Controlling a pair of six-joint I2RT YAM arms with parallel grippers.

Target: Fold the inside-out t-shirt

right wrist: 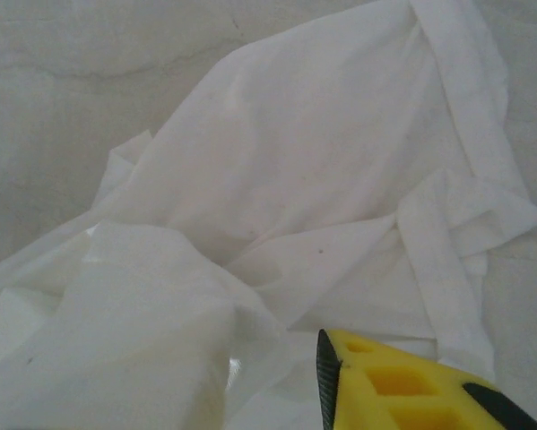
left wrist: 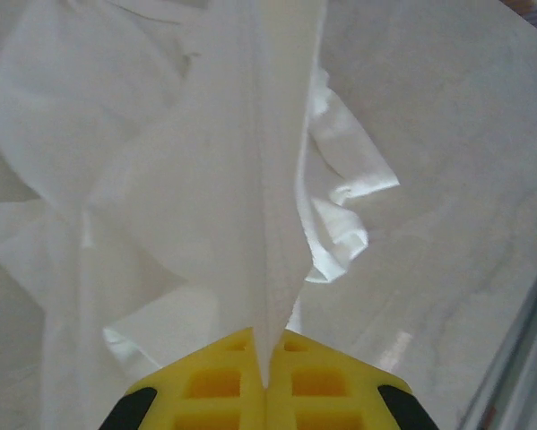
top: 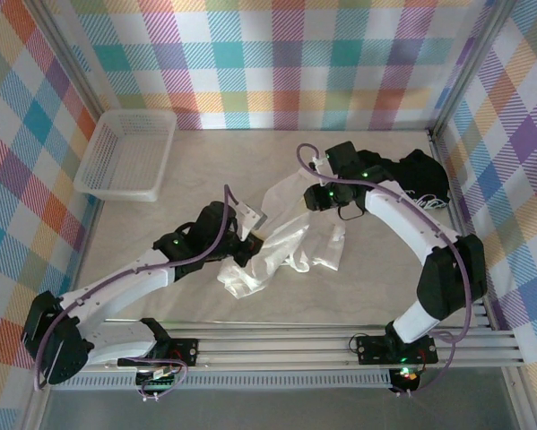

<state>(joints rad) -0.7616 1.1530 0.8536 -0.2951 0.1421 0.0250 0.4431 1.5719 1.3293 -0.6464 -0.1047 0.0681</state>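
Currently the inside-out t-shirt [top: 286, 246] lies bunched at the frame's centre, so the step looks like spreading it flat: the left gripper [left wrist: 266, 381] is clamped on a ridge of it, while the right gripper [top: 322, 201] hangs over the cloth, jaws partly open. Next needs a second grasp and a pull apart; the black t-shirt [top: 419, 172] crowds the right edge, and a basket [top: 116, 192] sits upper left.

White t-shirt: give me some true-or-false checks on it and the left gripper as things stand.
1. The left gripper is shut on the white t-shirt. True.
2. The t-shirt lies flat and folded. False: it is crumpled in a heap.
3. The t-shirt is in the white basket. False: it is on the table, apart from the basket.
4. A black garment lies at the table's far right. True.
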